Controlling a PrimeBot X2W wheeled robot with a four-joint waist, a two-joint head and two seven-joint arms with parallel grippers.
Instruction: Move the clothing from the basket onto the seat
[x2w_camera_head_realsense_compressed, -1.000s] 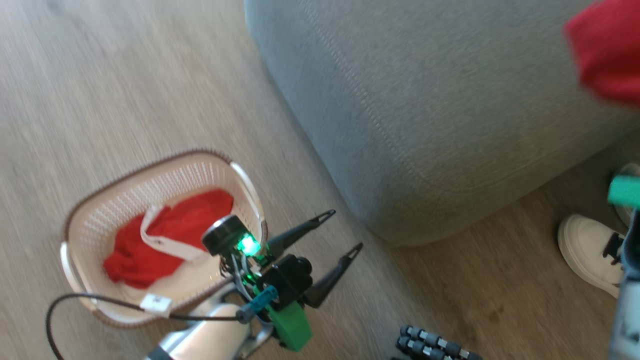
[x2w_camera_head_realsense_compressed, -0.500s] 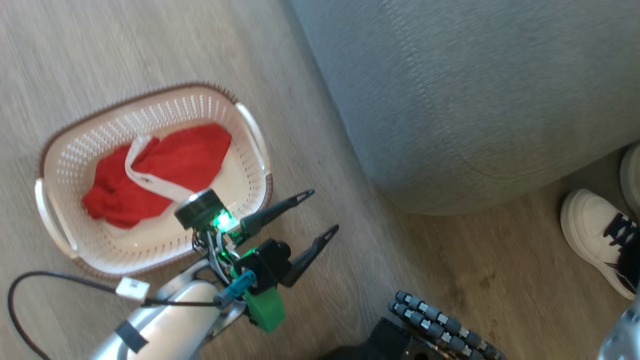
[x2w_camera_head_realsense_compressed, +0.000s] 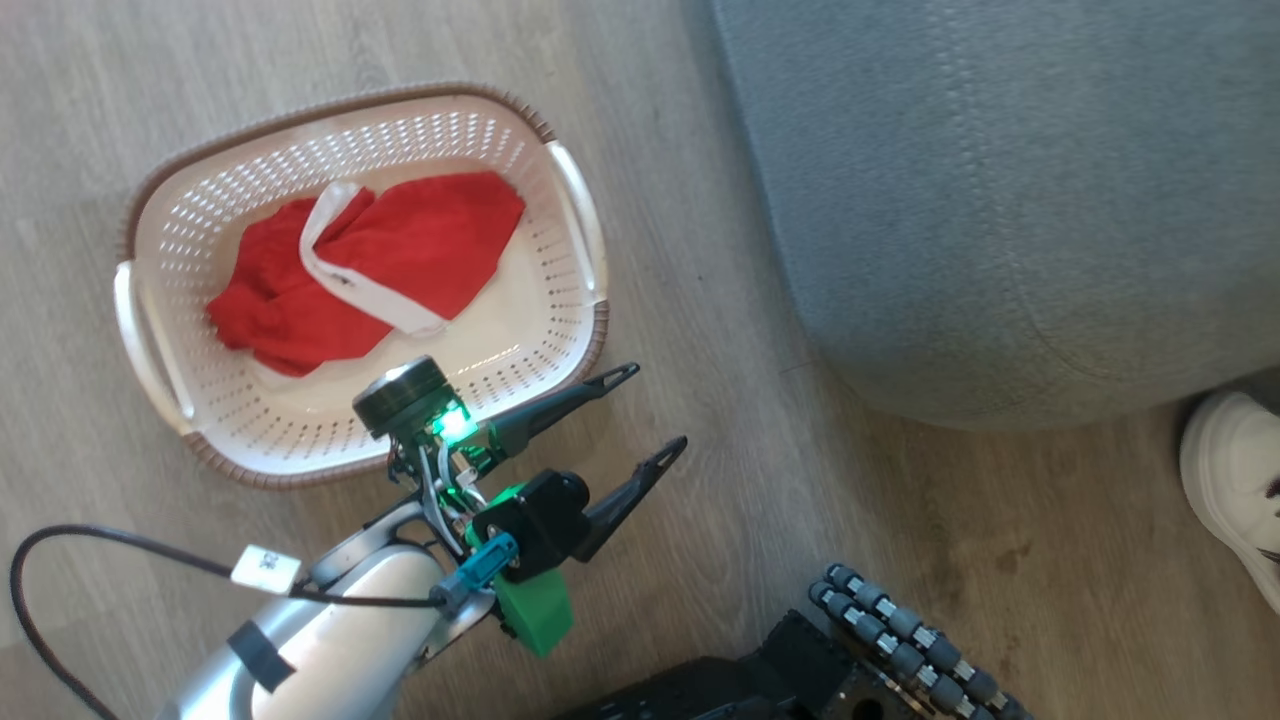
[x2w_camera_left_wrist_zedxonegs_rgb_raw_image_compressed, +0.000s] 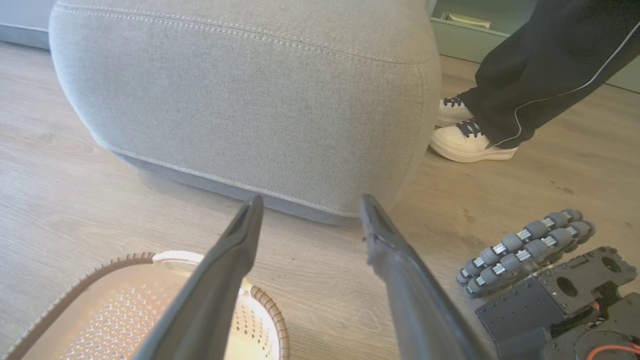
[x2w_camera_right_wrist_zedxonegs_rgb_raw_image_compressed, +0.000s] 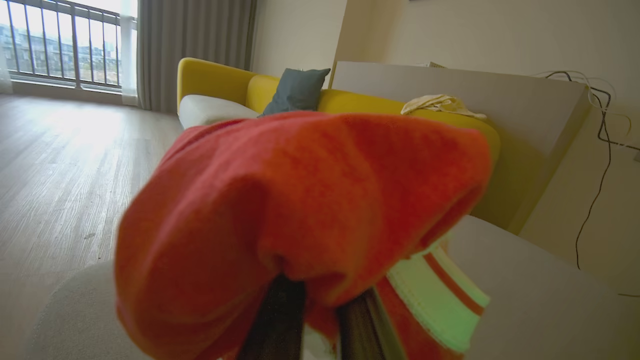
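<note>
The right claw (x2w_camera_right_wrist_zedxonegs_rgb_raw_image_compressed: 316, 312) pinches a red garment (x2w_camera_right_wrist_zedxonegs_rgb_raw_image_compressed: 300, 200) that drapes over both its fingers. Bunched so loosely, it could cling there on release (or slide off short of the seat (x2w_camera_head_realsense_compressed: 1000, 200)). The left claw (x2w_camera_head_realsense_compressed: 655, 408) hangs open just beside the basket (x2w_camera_head_realsense_compressed: 200, 200), where the other garment (x2w_camera_head_realsense_compressed: 420, 240) lies, and a careless reach might shove the light basket. The floor (x2w_camera_head_realsense_compressed: 700, 250) is pale wood, a person's shoe (x2w_camera_head_realsense_compressed: 1230, 480) is near the seat, and a yellow sofa (x2w_camera_right_wrist_zedxonegs_rgb_raw_image_compressed: 220, 80) stands beyond.
</note>
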